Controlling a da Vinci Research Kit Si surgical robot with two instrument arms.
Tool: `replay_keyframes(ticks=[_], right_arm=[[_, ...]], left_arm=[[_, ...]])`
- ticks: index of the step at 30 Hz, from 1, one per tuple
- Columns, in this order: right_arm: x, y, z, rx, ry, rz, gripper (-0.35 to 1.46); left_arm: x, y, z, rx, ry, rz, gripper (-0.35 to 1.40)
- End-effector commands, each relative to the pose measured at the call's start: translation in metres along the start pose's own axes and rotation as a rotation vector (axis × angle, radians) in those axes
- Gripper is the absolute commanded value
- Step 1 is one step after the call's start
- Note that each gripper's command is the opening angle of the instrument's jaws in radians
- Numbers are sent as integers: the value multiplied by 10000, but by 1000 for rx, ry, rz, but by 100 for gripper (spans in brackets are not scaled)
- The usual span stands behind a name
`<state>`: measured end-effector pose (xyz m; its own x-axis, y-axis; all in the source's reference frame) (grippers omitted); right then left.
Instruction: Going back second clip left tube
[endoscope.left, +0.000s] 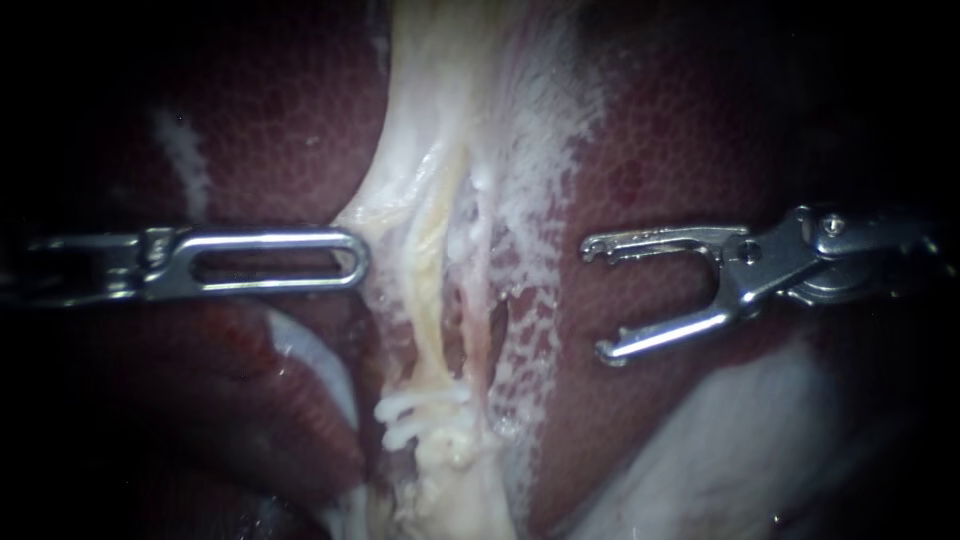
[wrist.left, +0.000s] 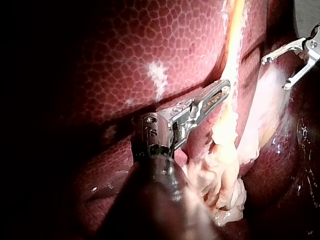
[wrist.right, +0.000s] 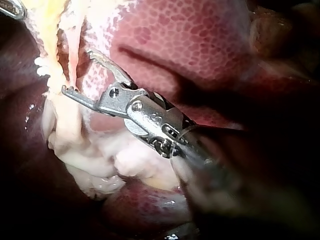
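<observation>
Silver slotted left instrument, silver right instrument, pivot screws

**Clearances around the end effector of the right instrument**. Its jaws stand spread with nothing between them. Bare liver lies above, below and just ahead of the tips, giving free passage. Farther ahead, the upright band of pale strands bars the way. The left instrument lies against the band's far edge. A pale lumpy clump blocks the route ahead and lower.
</observation>
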<state>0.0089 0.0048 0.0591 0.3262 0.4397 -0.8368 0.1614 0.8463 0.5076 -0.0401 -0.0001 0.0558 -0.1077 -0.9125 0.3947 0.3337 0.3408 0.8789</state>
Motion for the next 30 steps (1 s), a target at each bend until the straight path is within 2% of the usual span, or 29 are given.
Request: replay_keyframes(ticks=[1,10,30], right_arm=[[0,0,0,0,0,0,60],[1,-1,0,0,0,0,60],[1,-2,0,0,0,0,60]], left_arm=[[2,0,4,-2,6,0,-35],[12,3,28,4,25,6,-35],[11,4,26,6,26,6,-35]])
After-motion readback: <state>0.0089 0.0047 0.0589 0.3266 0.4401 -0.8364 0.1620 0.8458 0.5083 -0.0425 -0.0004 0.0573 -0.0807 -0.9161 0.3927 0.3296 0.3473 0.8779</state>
